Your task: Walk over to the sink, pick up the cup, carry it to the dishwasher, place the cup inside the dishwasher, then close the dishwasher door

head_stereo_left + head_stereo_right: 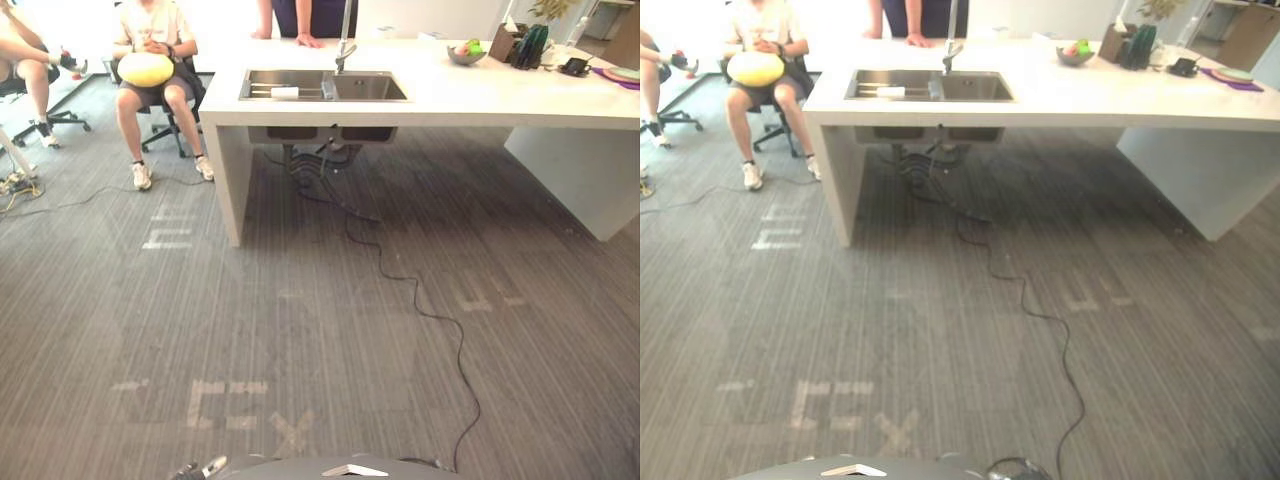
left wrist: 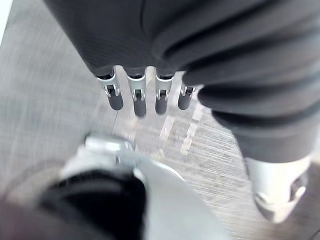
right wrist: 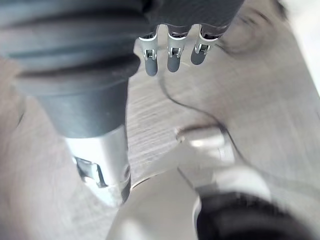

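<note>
left eye: small white cylindrical cup (image 1: 285,92) in left basin of stainless steel sink (image 1: 375,88), white surface (image 1: 480,100), 12 o'clock, well apart from both arms; long axis looks 9–3.
right eye: cup just left of centre; left arm probably marginally nearer. No legible writing.
left wrist: left robot hand (image 2: 139,100) fingers straight, empty.
right wrist: right robot hand (image 3: 172,56) likewise.

We count one counter (image 1: 450,100), one sink (image 1: 370,88) with two basins (a single tap (image 1: 345,45) at its back edge), one white cup (image 1: 285,92), one bowl (image 1: 466,54), and three people: one seated person (image 1: 150,30), a second seated person (image 1: 20,55), one standing person (image 1: 300,18).
</note>
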Robot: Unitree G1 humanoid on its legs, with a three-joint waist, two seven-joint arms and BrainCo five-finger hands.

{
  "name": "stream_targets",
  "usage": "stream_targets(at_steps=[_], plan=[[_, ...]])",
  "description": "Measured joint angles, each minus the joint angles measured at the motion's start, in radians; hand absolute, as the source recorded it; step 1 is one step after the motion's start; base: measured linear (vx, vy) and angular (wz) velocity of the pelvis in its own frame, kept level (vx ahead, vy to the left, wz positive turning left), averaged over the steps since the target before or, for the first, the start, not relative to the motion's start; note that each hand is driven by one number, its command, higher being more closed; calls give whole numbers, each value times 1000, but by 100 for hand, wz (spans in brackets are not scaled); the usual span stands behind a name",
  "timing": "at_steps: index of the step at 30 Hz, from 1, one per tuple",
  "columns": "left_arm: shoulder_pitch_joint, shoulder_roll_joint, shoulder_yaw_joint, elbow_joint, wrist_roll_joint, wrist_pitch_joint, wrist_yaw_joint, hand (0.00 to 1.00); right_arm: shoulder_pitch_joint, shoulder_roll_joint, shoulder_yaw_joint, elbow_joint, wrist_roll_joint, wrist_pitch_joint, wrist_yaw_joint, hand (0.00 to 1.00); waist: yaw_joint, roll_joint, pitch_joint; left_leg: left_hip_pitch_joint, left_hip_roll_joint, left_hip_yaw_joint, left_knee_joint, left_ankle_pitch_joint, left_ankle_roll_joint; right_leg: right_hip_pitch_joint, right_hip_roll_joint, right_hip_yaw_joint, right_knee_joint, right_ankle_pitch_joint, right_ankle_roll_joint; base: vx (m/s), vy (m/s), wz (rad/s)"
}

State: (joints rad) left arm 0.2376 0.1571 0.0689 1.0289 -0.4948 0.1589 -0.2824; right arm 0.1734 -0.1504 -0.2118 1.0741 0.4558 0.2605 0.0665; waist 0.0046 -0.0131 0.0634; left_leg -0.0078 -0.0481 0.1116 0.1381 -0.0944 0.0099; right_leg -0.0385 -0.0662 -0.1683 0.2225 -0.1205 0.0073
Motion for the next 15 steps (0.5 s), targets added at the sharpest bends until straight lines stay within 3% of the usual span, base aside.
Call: stream_targets(at_steps=[2, 4, 10, 15], plan=[[6, -20, 40, 14, -45, 3, -49, 0, 8, 19, -71, 17, 91, 40, 22, 0, -7, 12, 4, 16, 14, 43, -80, 20, -27, 9, 3, -15, -75, 34, 1, 50, -37, 16], [-4, -31, 49, 23, -63, -6, -70, 0, -8, 16, -92, 26, 96, 42, 30, 0, -12, 31, 41, 43, 34, 81, -110, 59, -33, 45, 15, -29, -129, 60, 1, 44, -27, 6], [-6, -20, 49, 44, -93, -5, -75, 0, -33, 25, -114, 42, 8, -44, 41, 0, -5, 30, 70, 96, 64, 103, -132, 72, -35, 134, 55, -36, -248, 111, 3, 92, -61, -7], [-4, -25, 47, 46, -93, -13, -58, 0, -54, 27, -114, 40, 14, -115, 63, 0, -4, 29, 82, 133, 74, 109, -148, 65, -49, 183, 72, -40, -293, 122, 8, 82, -49, -8]])
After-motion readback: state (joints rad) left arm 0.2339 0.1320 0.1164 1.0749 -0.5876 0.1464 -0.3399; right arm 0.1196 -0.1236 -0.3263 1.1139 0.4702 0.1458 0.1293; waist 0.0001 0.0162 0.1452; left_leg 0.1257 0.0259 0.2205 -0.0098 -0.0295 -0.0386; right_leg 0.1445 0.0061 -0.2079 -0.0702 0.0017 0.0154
